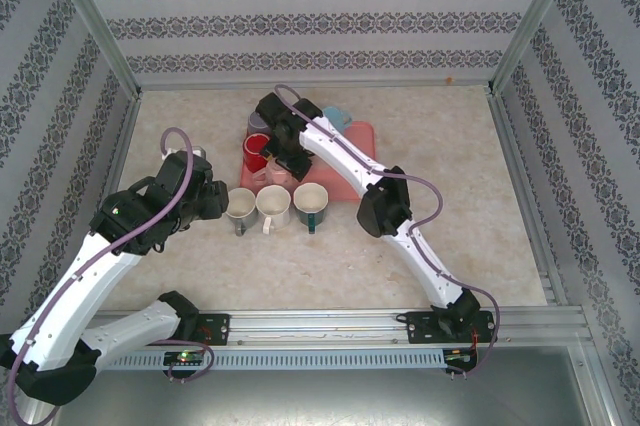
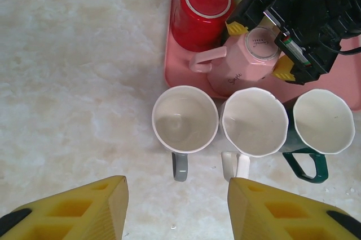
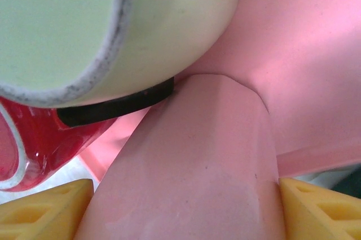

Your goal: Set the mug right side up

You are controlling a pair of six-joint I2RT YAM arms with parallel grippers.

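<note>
Glazed ceramic, so I judge the upside-down pale pink faceted mug [image 2: 248, 62] stiff, slick, fairly heavy and easy to chip. It stands base-up at the front edge of the pink plastic tray [image 2: 351, 90], upper middle of the left wrist view, beside an inverted red mug [image 2: 200, 12]. My right gripper [image 2: 259, 48] straddles its walls; whether the jaws pinch yet I cannot tell. Opposite flat facets look like the best hold. My left gripper [image 2: 177, 212] hangs with jaws apart, empty.
</note>
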